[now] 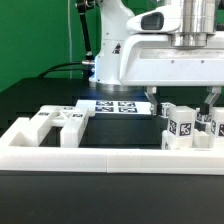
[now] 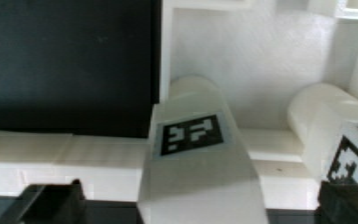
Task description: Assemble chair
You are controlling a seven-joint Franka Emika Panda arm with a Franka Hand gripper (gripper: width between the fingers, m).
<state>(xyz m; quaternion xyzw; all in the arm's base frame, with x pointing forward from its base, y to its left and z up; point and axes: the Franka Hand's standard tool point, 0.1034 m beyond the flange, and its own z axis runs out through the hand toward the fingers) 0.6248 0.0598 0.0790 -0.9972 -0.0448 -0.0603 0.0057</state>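
Rail: a long low white border rail (image 1: 100, 158) runs across the front of the black table (image 1: 125, 128) and turns back along the exterior view's left. All the loose white parts lie inside it.
Inside, left: flat chair pieces (image 1: 62, 120) lie low just behind the rail's corner with their tags facing up. Their long axis cannot be told.
Inside, middle: the marker board (image 1: 118, 105) lies flat on the table in front of the arm's base (image 1: 112, 62).
Inside, right: standing chair pieces (image 1: 185, 125) are bunched close together just behind the front rail.
Gripper: the gripper (image 2: 194, 205) hangs over the right-hand bunch and holds nothing.
Fingers: the dark fingers (image 2: 51, 200) are spread wide, one on each side of a single piece. A strip of pale surface shows between the finger and that piece, so they are not touching.
Piece between the fingers: the flat-topped piece (image 2: 197, 150) stands upright with its long axis vertical. Its rounded end points down, away from the wrist camera, and one black-and-white tag sits on the face seen there.
Neighbour: the second upright piece (image 2: 327, 125) stands just beside it, also vertical, with a tag partly cut off at the picture's edge.
Beyond them: a white slab (image 2: 247, 45) rises past the two pieces, beside the black table top.
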